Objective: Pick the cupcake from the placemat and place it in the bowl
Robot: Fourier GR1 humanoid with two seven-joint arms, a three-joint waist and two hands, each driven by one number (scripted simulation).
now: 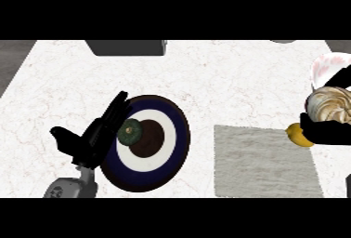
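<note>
The cupcake [331, 106] was gripped in the curled fingers of the right hand [334, 133], just past the grey placemat's [264, 162] right corner, right by the bowl [179, 135]. The left hand [93, 139] was seen open, fingers straight, against the plate's left rim.

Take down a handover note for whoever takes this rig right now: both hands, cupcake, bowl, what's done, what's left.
Left hand: open, resting beside the left rim of the plate.
Right hand: curled round the cupcake at the view's right edge, just past the upper right corner of the placemat.
The bowl: past the upper right corner of the placemat, no cupcake in it.
Done: grasp. Left: carry it to the bowl and release.
</note>
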